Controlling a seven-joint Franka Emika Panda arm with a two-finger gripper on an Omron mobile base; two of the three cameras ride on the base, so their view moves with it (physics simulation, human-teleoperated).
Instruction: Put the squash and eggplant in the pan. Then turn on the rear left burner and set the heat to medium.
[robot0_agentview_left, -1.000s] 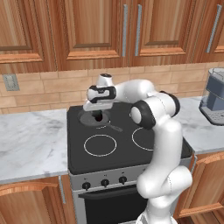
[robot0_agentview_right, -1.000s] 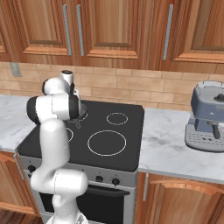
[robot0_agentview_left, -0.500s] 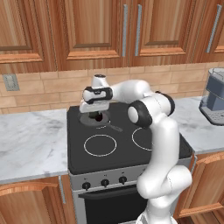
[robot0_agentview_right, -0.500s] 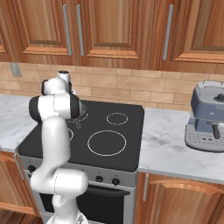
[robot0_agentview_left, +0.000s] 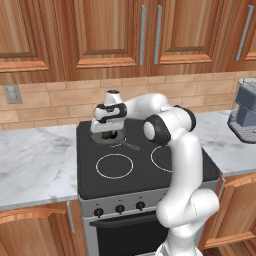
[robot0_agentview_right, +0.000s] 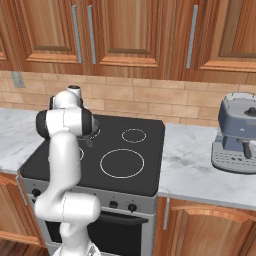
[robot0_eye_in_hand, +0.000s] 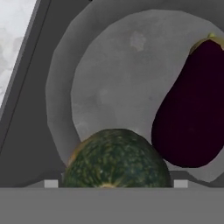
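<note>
Hand view: squash (robot0_eye_in_hand: 116, 158) and eggplant (robot0_eye_in_hand: 191, 108) both lie inside the pan (robot0_eye_in_hand: 59, 94), squash between the spread jaws, not pinched. Left base view: gripper (robot0_agentview_left: 108, 132) low over the pan (robot0_agentview_left: 102, 137) at the cooktop's (robot0_agentview_left: 150, 175) rear left; handle (robot0_agentview_left: 132, 146) sticks out. Right base view: arm (robot0_agentview_right: 65, 120) hides the pan.

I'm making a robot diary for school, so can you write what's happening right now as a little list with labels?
pan: on the black cooktop, rear left
squash: in the pan, between the jaws
eggplant: lying in the pan beside the squash
gripper: low over the pan, jaws open
stove knobs: untouched, in a row on the front
left to do: turn on the rear left burner
</note>
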